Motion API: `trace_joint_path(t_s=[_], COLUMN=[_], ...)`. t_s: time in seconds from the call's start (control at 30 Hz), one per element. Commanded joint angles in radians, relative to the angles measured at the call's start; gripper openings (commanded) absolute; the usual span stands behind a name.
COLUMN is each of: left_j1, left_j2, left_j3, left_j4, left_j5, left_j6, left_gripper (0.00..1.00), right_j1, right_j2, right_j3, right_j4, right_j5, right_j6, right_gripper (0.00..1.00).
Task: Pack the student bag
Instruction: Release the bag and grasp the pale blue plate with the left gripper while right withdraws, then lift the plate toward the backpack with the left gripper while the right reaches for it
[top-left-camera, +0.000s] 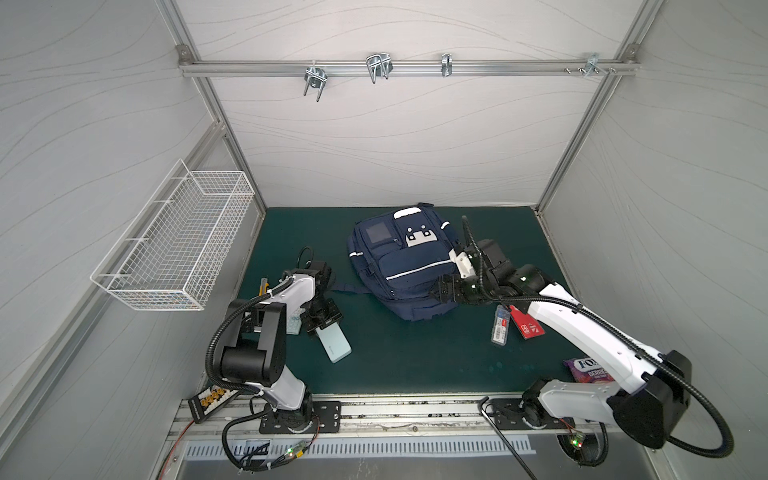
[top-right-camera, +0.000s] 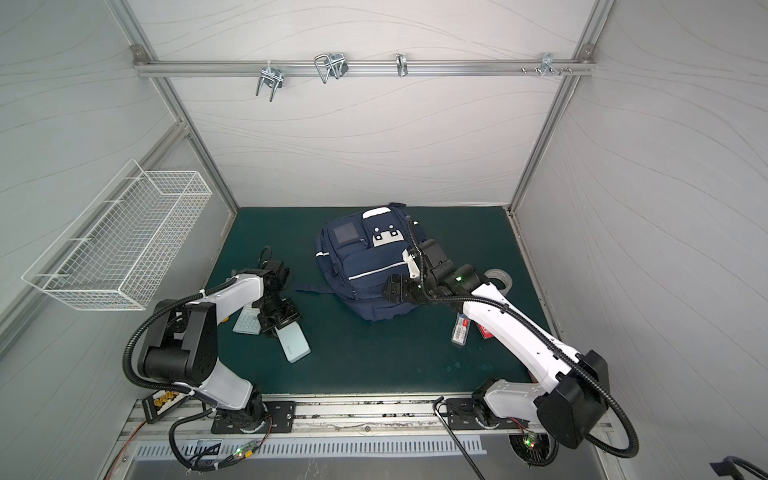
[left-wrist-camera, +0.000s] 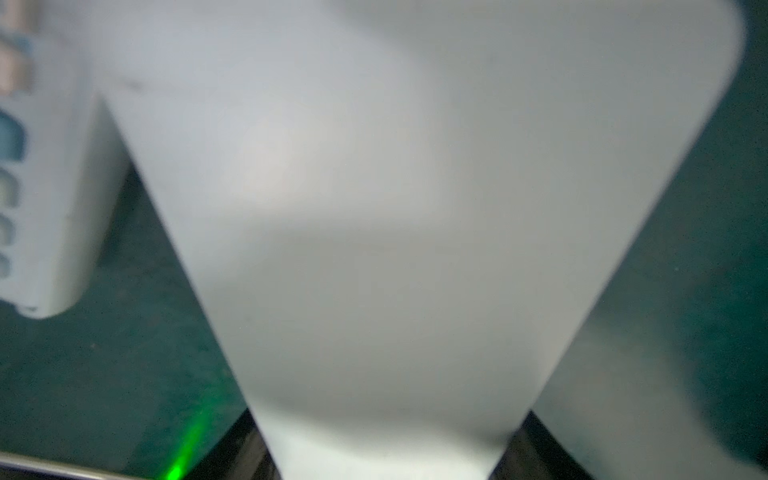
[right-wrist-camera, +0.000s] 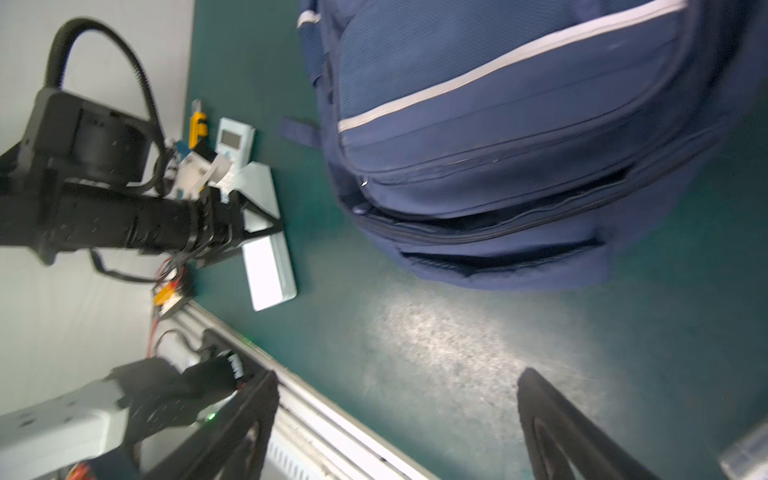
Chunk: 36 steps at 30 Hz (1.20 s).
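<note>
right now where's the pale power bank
In both top views the power bank lies at the left of the green mat, beside the calculator, its far end under the left gripper.

The student bag (top-left-camera: 409, 270) lies at the back of the surface (top-left-camera: 415, 365). A flat box (top-left-camera: 334, 343) and a calculator (top-left-camera: 294, 325) lie left of it, a small case (top-left-camera: 500, 330) right of it.

One student bag (top-left-camera: 405, 266), two robot arms (top-left-camera: 582, 332), one wire basket (top-left-camera: 178, 245), four hooks (top-left-camera: 378, 66)
</note>
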<state>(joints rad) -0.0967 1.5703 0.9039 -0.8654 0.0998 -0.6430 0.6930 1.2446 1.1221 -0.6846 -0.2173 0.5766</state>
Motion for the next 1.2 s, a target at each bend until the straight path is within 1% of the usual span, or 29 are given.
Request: trace_joint_path(t_s=[0.0, 0.1, 0.2, 0.33, 0.47, 0.57, 0.63, 0.73, 0.87, 0.97, 1.07, 1.17], left_j1=[-0.037, -0.089, -0.132, -0.157, -0.182, -0.192, -0.195, -0.197, -0.207, -0.223, -0.243, -0.261], left_j2=[-0.094, -0.147, -0.167, -0.148, -0.121, -0.117, -0.113, -0.1, -0.107, -0.107, -0.107, -0.113], left_j3=[0.123, 0.221, 0.296, 0.356, 0.392, 0.391, 0.389, 0.405, 0.378, 0.355, 0.352, 0.335], left_j4=[-0.047, -0.027, 0.031, 0.125, 0.203, 0.254, 0.285, 0.262, 0.296, 0.316, 0.3, 0.317], left_j5=[0.065, 0.14, 0.239, 0.37, 0.476, 0.52, 0.552, 0.564, 0.578, 0.597, 0.597, 0.602], left_j6=[0.002, -0.01, -0.04, -0.093, -0.11, -0.131, -0.133, -0.113, -0.115, -0.129, -0.113, -0.111], left_gripper=[0.51, 0.46, 0.43, 0.41, 0.41, 0.41, 0.41, 0.4, 0.4, 0.4, 0.4, 0.41], right_j1=[0.021, 0.057, 0.061, 0.06, 0.04, -0.005, -0.019, -0.021, -0.015, -0.01, 0.018, 0.051], right_j2=[0.009, 0.037, 0.062, 0.084, 0.077, 0.064, 0.037, 0.019, 0.025, 0.046, 0.074, 0.133], right_j3=[0.017, 0.059, 0.081, 0.101, 0.115, 0.117, 0.101, 0.093, 0.083, 0.097, 0.117, 0.179], right_j4=[0.042, 0.036, 0.046, 0.049, 0.05, 0.04, 0.05, 0.033, 0.038, 0.031, 0.043, 0.02], right_j5=[-0.138, -0.149, -0.169, -0.193, -0.212, -0.246, -0.248, -0.251, -0.293, -0.304, -0.282, -0.267], right_j6=[-0.018, -0.044, -0.034, -0.026, -0.016, 0.001, 0.009, 0.018, 0.029, 0.029, 0.029, 0.01], right_gripper=[0.91, 0.91, 0.91, 0.91, 0.91, 0.9, 0.9, 0.88, 0.85, 0.82, 0.8, 0.78])
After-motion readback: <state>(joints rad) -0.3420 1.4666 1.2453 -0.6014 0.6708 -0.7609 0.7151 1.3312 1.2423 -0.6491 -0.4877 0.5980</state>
